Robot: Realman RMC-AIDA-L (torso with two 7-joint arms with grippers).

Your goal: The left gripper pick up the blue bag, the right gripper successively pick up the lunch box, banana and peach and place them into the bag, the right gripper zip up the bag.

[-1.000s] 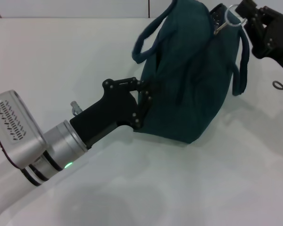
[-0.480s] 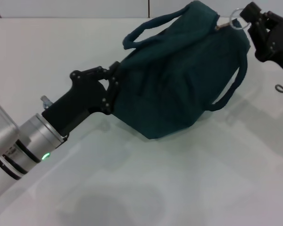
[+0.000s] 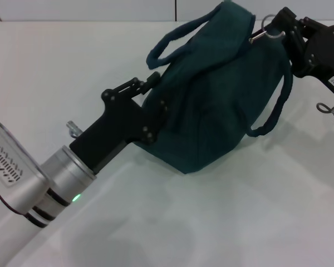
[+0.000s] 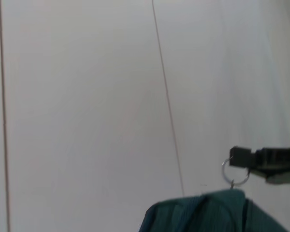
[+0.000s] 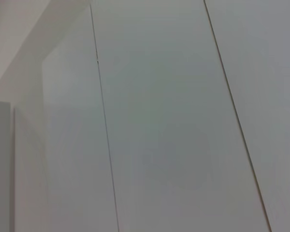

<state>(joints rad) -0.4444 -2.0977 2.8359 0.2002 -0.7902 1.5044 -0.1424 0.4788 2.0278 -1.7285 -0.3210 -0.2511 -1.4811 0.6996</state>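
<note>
The blue bag (image 3: 211, 94) stands tilted on the white table (image 3: 172, 222), its two handles hanging loose. My left gripper (image 3: 155, 103) is slightly open at the bag's left side. My right gripper (image 3: 275, 28) is at the bag's top right corner, shut on the metal ring of the zip pull (image 3: 260, 35). The left wrist view shows the bag's top (image 4: 208, 215), the ring (image 4: 234, 175) and my right gripper (image 4: 241, 157) holding it. The lunch box, banana and peach are out of view. The right wrist view shows only white panels.
A white panelled wall (image 3: 100, 10) runs behind the table. A small metal hook or ring (image 3: 324, 107) hangs below my right arm at the right edge.
The left gripper swung left with the bag, then back to the right, and the bag now stands more upright. The right gripper has shifted slightly left, still on the ring.
</note>
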